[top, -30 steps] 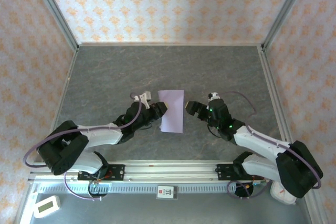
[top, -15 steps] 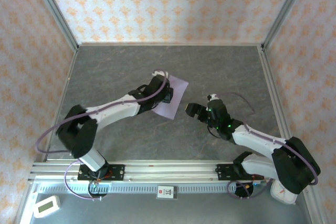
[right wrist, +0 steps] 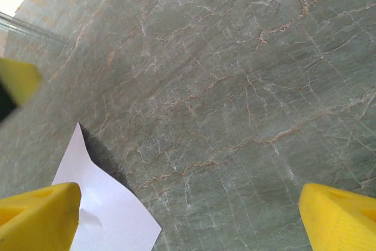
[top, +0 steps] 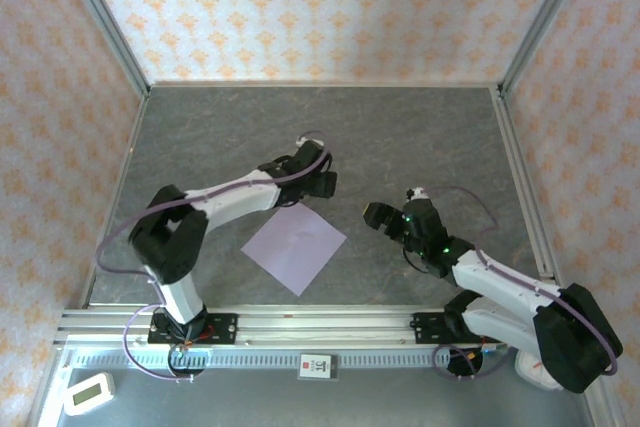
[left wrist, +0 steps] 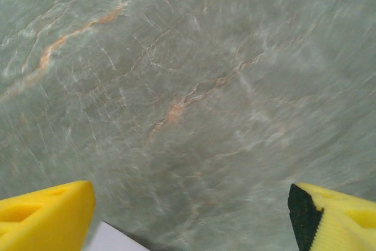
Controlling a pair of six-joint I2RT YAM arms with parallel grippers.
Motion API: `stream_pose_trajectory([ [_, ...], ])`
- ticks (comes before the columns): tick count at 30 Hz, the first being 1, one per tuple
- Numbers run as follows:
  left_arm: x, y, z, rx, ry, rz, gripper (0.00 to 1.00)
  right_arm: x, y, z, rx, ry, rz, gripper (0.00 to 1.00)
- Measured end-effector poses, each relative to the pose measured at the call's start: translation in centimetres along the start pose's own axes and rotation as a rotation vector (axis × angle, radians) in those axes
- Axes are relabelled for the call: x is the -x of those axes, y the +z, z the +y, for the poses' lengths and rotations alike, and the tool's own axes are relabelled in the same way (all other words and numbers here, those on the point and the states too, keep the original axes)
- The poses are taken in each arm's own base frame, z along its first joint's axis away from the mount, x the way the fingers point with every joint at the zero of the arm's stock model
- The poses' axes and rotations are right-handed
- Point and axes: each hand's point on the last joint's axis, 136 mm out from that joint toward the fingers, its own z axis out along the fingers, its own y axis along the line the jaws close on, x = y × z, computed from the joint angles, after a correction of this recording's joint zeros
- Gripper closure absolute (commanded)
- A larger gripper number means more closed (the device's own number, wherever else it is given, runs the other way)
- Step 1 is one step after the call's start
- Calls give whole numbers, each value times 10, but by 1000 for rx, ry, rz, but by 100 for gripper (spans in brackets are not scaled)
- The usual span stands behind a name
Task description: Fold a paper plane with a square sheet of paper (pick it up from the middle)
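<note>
Noted left gripper (top: pixel 322 184) spread wide, holding nothing. In its wrist view, saw both yellow fingers (left wrist: pixel 44 218) far apart over bare table (top: pixel 420 127). Logged right gripper (top: pixel 378 215) likewise wide and empty, hovering to the right.

Found the square sheet of paper (top: pixel 295 244) lying loose on the table, turned corner-on like a diamond. Placed it just near of the left gripper and left of the right one, touching neither. Saw no fold line; cannot tell about a faint dimple at centre. From right wrist view, spotted one corner slightly raised, with shadow beneath.

Judged placement sensible: between both arms, within reach of either, free all round for a pinch at the middle. Judged folding not yet begun. Expect need to bring a gripper over centre. Risk of thin paper sliding or creasing off-line.
</note>
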Motion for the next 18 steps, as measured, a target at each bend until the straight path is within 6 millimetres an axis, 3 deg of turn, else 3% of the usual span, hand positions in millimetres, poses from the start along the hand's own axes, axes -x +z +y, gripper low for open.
stream_pose_trajectory([
  [5,-34,-53,6,-120,-421,-60,6,-2,1,-2,-10,0,8,5],
  [8,-55,-68,12,-141,-594,-52,4,-2,2,-3,-11,0,9,5],
  [12,-77,-70,21,-140,-766,-25,3,-3,2,-4,-16,-1,13,5],
  [18,-113,-50,39,-51,-838,33,3,-1,4,-2,-16,-1,13,5],
])
